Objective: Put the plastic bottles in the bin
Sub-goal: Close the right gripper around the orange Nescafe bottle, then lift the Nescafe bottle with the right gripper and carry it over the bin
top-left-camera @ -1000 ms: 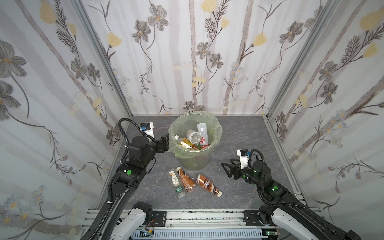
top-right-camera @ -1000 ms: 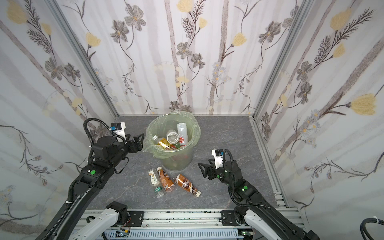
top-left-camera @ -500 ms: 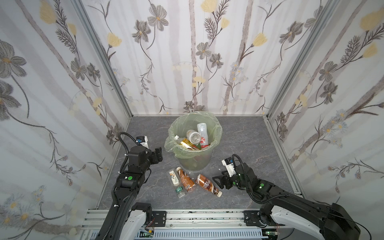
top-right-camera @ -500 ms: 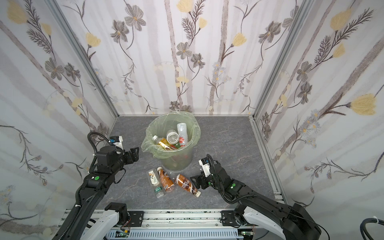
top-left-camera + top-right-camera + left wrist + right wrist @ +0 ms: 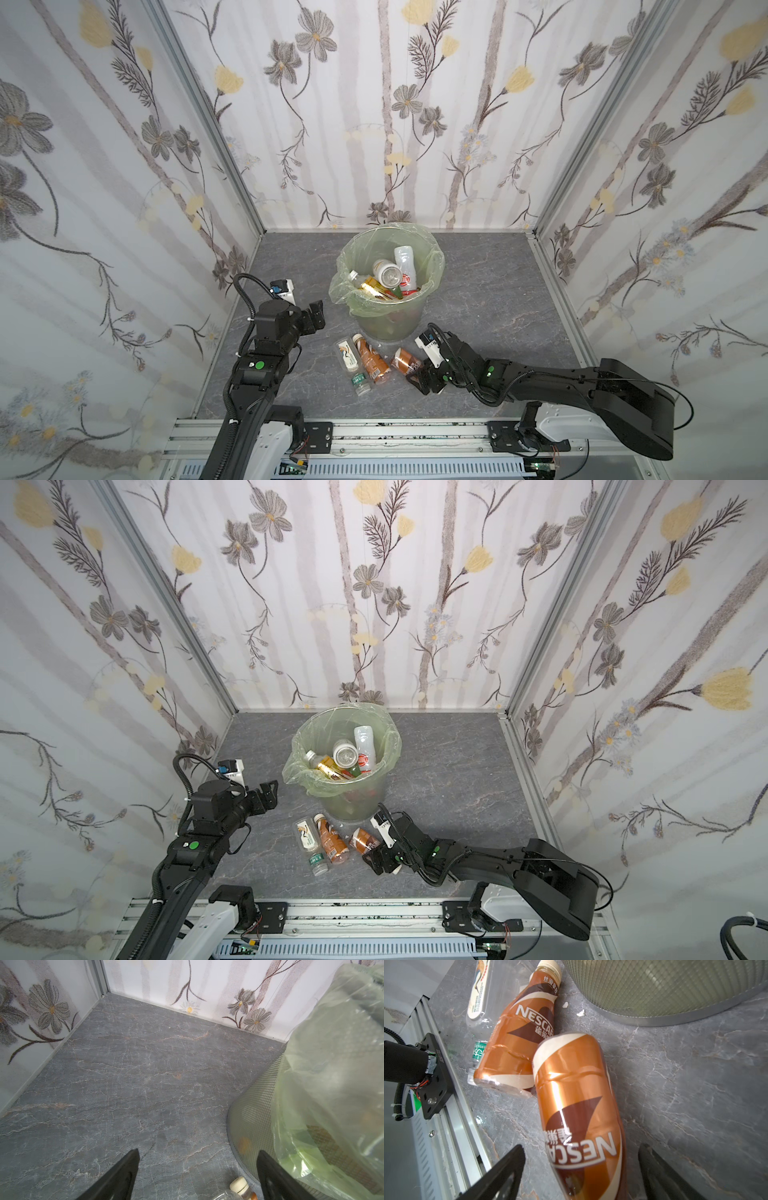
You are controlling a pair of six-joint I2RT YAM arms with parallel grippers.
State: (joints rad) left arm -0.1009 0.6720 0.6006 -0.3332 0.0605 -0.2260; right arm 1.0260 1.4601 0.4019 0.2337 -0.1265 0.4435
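The bin stands mid-floor with several plastic bottles inside, among them a white one. Three more lie on the floor in front of it: a clear white-label bottle, a brown coffee bottle and a second coffee bottle. My right gripper is open, low on the floor, one finger on each side of that second coffee bottle with gaps both sides. My left gripper is open and empty, left of the bin.
Flowered walls enclose the grey stone floor on three sides. An aluminium rail with the arm bases runs along the front edge, close to the lying bottles. A bottle cap shows between my left fingers, near the bin's base.
My right gripper has moved left and down to the second coffee bottle, which now lies between its jaws. My left gripper has drawn back from the bin's rim and opened wider.
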